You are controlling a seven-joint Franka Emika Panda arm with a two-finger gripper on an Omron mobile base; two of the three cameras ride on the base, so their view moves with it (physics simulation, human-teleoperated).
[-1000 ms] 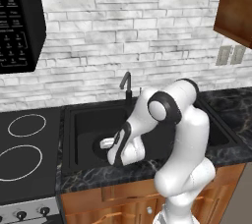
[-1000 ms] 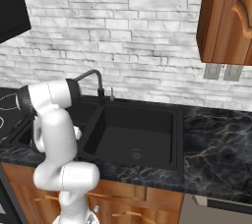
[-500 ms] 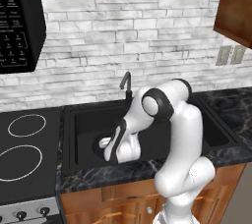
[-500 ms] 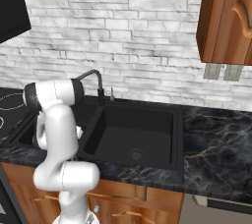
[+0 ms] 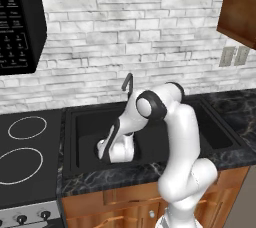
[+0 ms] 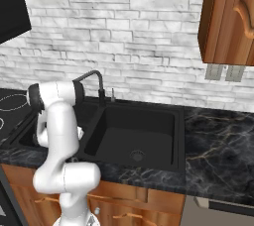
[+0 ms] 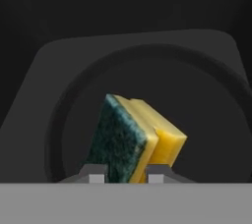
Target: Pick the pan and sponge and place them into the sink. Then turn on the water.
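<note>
Down inside the left basin of the sink (image 5: 80, 142), the white arm (image 5: 185, 137) reaches from the front of the table (image 5: 235, 109), its hand lowered near the basin floor. Seen from the hand camera, the tool (image 7: 127, 174) points at the sponge (image 7: 135, 142), which stands tilted on edge between the two small fingertips (image 7: 96, 174), its dark green layer turned one way and its yellow body the other. The jaws stand close on either side of the sponge, only slightly parted; whether they grip it or have just let go I cannot tell. Around and behind the sponge lies the round rim of the pan (image 7: 147, 70), a black ring on the dark basin floor, so the sponge sits within the pan's circle. From the left base camera the hand hides both pan and sponge.

From the right base camera the other basin (image 6: 136, 138) shows its round drain (image 6: 137, 155), and the slim curved faucet (image 6: 92, 79) rises at the back edge between the basins. To the left of the sink sits the black stovetop (image 5: 25, 157) with white-ringed burners, a black microwave (image 5: 17, 22) above it. Behind runs a pale brick wall (image 5: 135, 37), with wooden cabinets (image 6: 228, 17) overhead.
</note>
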